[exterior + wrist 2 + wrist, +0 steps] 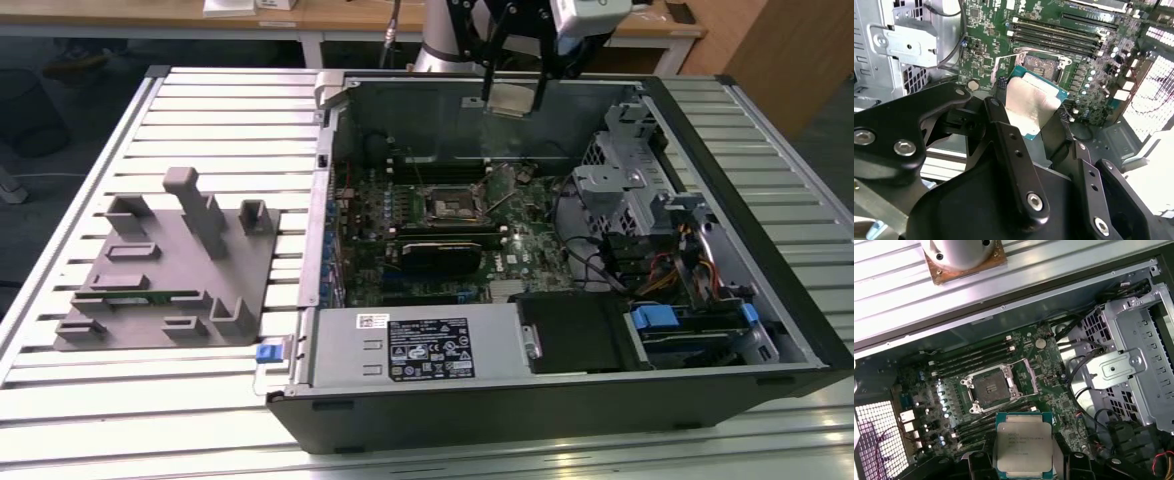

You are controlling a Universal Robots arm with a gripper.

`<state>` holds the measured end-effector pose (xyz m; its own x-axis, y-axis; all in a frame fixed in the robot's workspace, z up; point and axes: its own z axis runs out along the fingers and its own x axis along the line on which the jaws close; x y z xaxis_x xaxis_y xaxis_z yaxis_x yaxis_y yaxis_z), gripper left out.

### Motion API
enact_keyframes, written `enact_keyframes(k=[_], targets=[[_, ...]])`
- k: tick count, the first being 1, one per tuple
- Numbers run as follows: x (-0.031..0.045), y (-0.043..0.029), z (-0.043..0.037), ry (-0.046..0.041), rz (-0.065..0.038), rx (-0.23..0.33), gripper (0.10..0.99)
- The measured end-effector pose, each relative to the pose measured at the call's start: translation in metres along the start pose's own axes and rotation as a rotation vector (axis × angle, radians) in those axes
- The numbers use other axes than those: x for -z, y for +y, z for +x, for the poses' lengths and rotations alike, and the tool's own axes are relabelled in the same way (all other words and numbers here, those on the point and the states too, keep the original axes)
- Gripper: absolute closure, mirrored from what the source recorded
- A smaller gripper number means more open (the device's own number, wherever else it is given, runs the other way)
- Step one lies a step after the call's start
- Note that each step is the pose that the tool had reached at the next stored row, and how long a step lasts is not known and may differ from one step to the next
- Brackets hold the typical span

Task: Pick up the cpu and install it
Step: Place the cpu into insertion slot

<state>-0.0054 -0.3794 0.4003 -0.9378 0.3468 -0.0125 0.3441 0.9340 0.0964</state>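
Hanging near the far wall of the open computer case [534, 415], the end effector [514, 88] was closed on the cpu [511, 102], with its fingers [1004, 130] pinching opposite edges and the chip held flat. The socket [990, 390] lay below the chip and off toward the middle of the case, nearer the exterior camera and well apart from it. The cpu was slightly rectangular, with its long axis along the gripped edges. In the first wrist view its edges looked slightly turned against the socket frame. Inside the case the socket sat hollow, with nothing seated in it. On the counter [160, 405], the grey holder [147, 270] stood at the exterior view's left, well apart from the case's socket.
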Motion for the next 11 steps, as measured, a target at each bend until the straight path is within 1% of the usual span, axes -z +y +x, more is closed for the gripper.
enact_keyframes(k=[11], targets=[[-0.0002, 0.0000, 0.0000, -0.0076, 0.001, -0.078, 0.561]])
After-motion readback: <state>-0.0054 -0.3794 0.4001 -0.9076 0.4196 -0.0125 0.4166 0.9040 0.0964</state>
